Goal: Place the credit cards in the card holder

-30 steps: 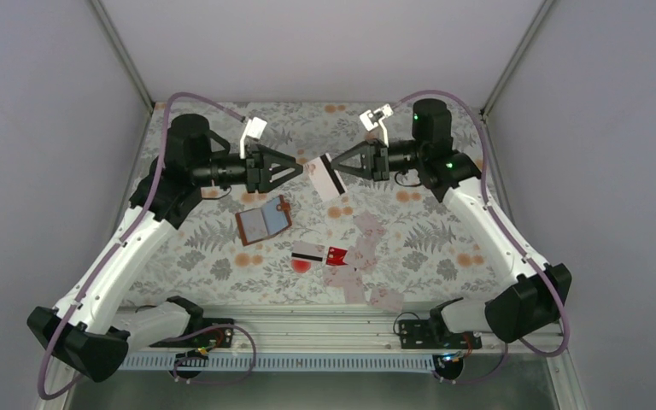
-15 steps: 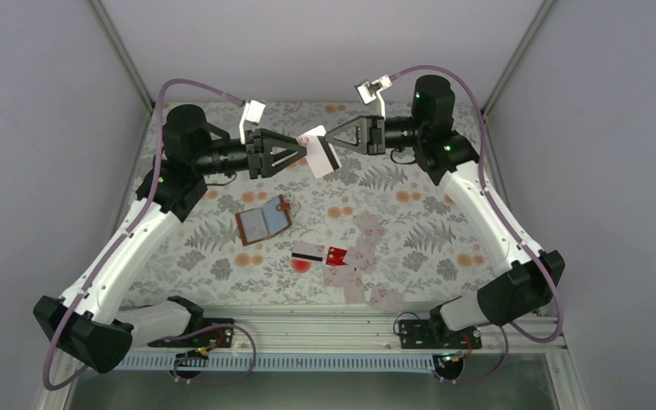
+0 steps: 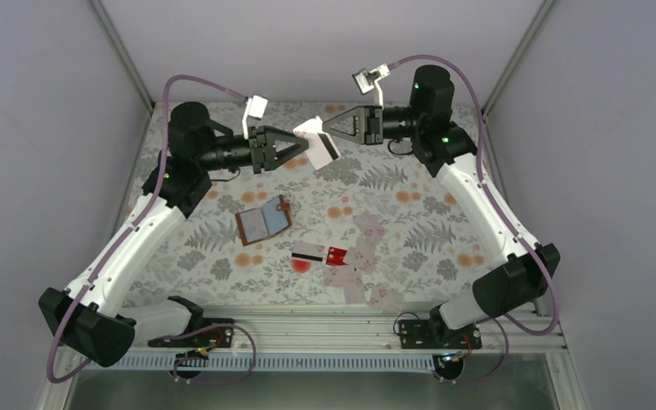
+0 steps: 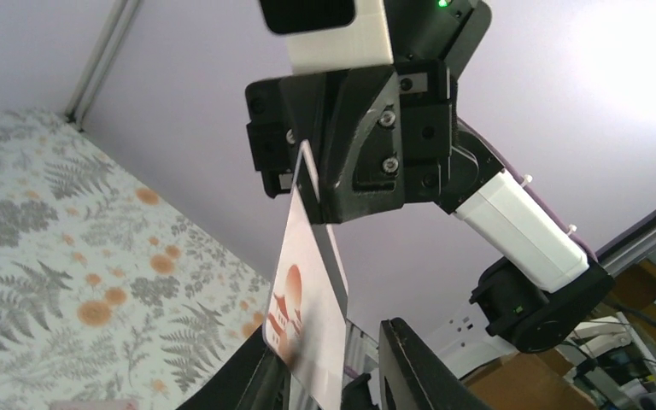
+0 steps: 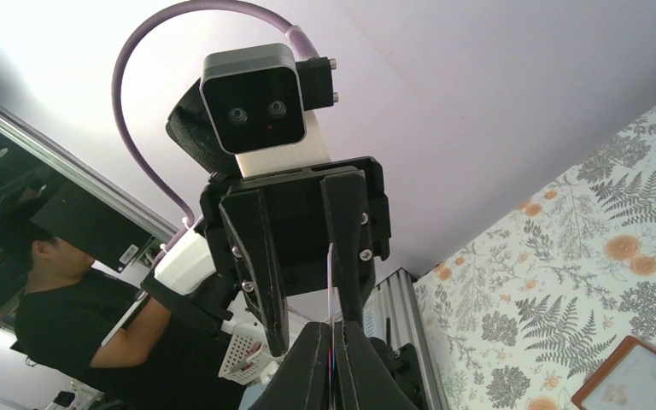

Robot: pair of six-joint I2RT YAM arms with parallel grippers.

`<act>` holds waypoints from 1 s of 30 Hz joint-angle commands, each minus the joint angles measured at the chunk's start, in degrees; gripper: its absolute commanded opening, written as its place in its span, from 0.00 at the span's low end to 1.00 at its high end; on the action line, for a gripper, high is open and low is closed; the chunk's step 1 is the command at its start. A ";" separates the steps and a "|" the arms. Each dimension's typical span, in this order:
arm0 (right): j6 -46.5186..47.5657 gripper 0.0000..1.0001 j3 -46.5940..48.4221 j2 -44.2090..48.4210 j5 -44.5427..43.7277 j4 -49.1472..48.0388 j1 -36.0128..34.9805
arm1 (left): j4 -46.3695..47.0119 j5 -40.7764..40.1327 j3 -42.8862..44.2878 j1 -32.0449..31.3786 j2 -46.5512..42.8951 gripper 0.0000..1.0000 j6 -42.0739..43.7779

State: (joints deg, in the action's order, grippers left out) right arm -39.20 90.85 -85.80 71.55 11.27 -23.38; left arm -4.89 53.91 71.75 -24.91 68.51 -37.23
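Over the last second both arms have lifted and drawn together toward the back of the table (image 3: 444, 213). The left gripper (image 3: 301, 151), which was just short of the held card (image 3: 319, 147), has now reached it. Its fingers are slightly apart with the card's lower edge dipping between them, not yet clamped. The wrist views suggest the card lies close to one finger, though I cannot tell whether it touches. The right gripper (image 3: 328, 132) is closed tight on the card's opposite edge and carries it alone, high in the air. This looks like a hand-over about to be taken. The left side would have to close before the right lets go, or the card drops. The card holder (image 3: 263, 221) lies open and flat on the table, below and nearer than the meeting point, on the left arm's side, with bare cloth all round it. To its right, apart from it, lie the loose cards (image 3: 309, 251), the red card (image 3: 336, 254) among them. The back wall (image 3: 307, 51) appears close behind the grippers, so free room is downward and toward the front. The descent to the holder looks unobstructed.
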 commanded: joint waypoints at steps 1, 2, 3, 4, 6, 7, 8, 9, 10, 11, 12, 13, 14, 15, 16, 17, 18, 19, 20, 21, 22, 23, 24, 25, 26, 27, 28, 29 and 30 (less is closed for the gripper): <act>-0.89 0.03 1.92 -0.72 0.52 -1.06 -0.86 | 4.46 -0.56 0.26 0.06 0.45 0.25 -1.93; -0.80 0.03 1.87 -0.91 0.52 -1.05 -0.88 | 4.65 -0.60 0.24 0.11 0.84 0.21 -1.99; -0.84 0.03 1.88 -0.93 0.44 -1.18 -0.88 | 4.65 -0.61 0.31 0.12 1.17 0.17 -1.98; -0.85 0.03 1.88 -1.09 0.31 -1.24 -0.87 | 4.56 -0.72 0.40 0.12 1.43 0.10 -1.92; -0.80 0.03 1.88 -1.37 0.31 -1.34 -0.88 | 4.02 -1.30 0.82 0.12 1.78 0.03 -1.76; -0.84 0.03 1.95 -1.46 0.36 -1.41 -0.88 | 3.80 -1.65 0.94 0.14 1.88 0.03 -1.70; -0.63 0.03 1.96 -1.60 0.35 -1.24 -0.93 | 3.44 -2.13 1.05 0.12 1.91 0.03 -1.56; -0.23 0.03 2.11 -1.66 0.35 -0.81 -0.89 | 2.83 -2.54 1.42 0.12 2.00 0.02 -1.33; 0.58 0.04 2.32 -1.67 0.23 0.07 -0.88 | 1.59 -3.03 1.83 0.20 2.22 0.02 -1.07; 2.05 0.04 2.89 -1.85 0.02 2.08 -0.88 | -0.14 -3.58 2.52 0.13 2.55 0.02 -0.58; 4.17 0.06 3.75 -2.16 -0.54 4.87 -0.82 | -2.54 -4.50 3.49 0.19 2.98 0.02 0.26; 7.09 0.16 4.64 -2.48 -1.45 8.83 -0.68 | -4.92 -5.19 4.99 0.36 3.48 0.02 1.10; 9.90 0.33 5.36 -2.79 -2.70 12.57 -0.50 | -7.56 -5.90 6.17 0.54 3.79 0.02 2.10; 12.30 0.49 5.07 -2.98 -3.72 15.19 -0.15 | -11.41 -7.78 7.69 0.73 4.11 0.02 3.38; 13.28 0.59 4.21 -2.83 -5.29 17.15 0.23 | -15.27 -9.11 9.28 1.15 4.37 0.02 4.99; 13.92 0.64 3.04 -2.59 -7.30 18.61 0.64 | -18.90 -10.39 10.58 1.77 4.69 0.02 7.05; 14.31 0.66 1.65 -2.35 -9.25 19.53 0.85 | -22.58 -11.92 11.63 2.79 4.75 0.02 8.33; 14.59 0.68 0.22 -2.06 -11.78 19.92 1.02 | -25.86 -12.96 12.20 3.87 4.51 0.02 9.60; 14.78 0.69 -1.25 -1.81 -13.80 20.12 1.05 | -28.90 -13.63 12.37 5.41 4.25 0.02 10.70; 14.89 0.69 -2.68 -1.77 -15.42 20.54 1.05 | -31.87 -14.42 12.53 7.08 4.11 0.02 11.80; 15.09 0.69 -4.12 -1.80 -16.96 20.91 1.05 | -35.59 -15.47 12.82 8.42 4.13 0.02 13.31; 15.38 0.69 -5.44 -1.91 -18.46 21.29 1.07 | -39.46 -17.27 13.09 9.66 4.36 0.02 15.13; 15.50 0.69 -6.69 -2.02 -19.81 21.49 1.05 | -43.49 -19.66 13.49 10.71 4.68 0.02 17.12; 15.55 0.69 -7.96 -2.21 -20.42 21.28 0.98 | -48.27 -21.79 13.36 11.91 4.99 0.02 18.83; 15.49 0.69 -8.99 -2.37 -20.65 21.00 0.86 | -51.02 -23.91 12.75 12.96 5.13 0.02 20.15; 15.52 0.69 -9.53 -2.76 -20.92 21.09 0.62 | -53.05 -25.50 10.88 14.22 5.18 0.02 21.09; 15.81 0.69 -9.83 -3.24 -21.24 21.20 0.18 | -53.97 -26.23 8.64 15.42 4.87 0.02 21.89; 16.31 0.68 -9.75 -4.08 -21.60 21.55 -0.41 | -54.05 -26.62 5.96 16.45 4.34 0.02 22.35; 16.73 0.67 -9.59 -4.76 -22.17 21.86 -1.16 | -53.62 -26.89 3.58 17.29 3.67 0.02 22.23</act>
State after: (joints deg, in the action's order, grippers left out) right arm -24.93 81.47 -88.60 53.19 31.62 -22.92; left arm -47.27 32.97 82.06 -10.72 73.10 -20.18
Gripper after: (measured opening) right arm 0.682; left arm 0.028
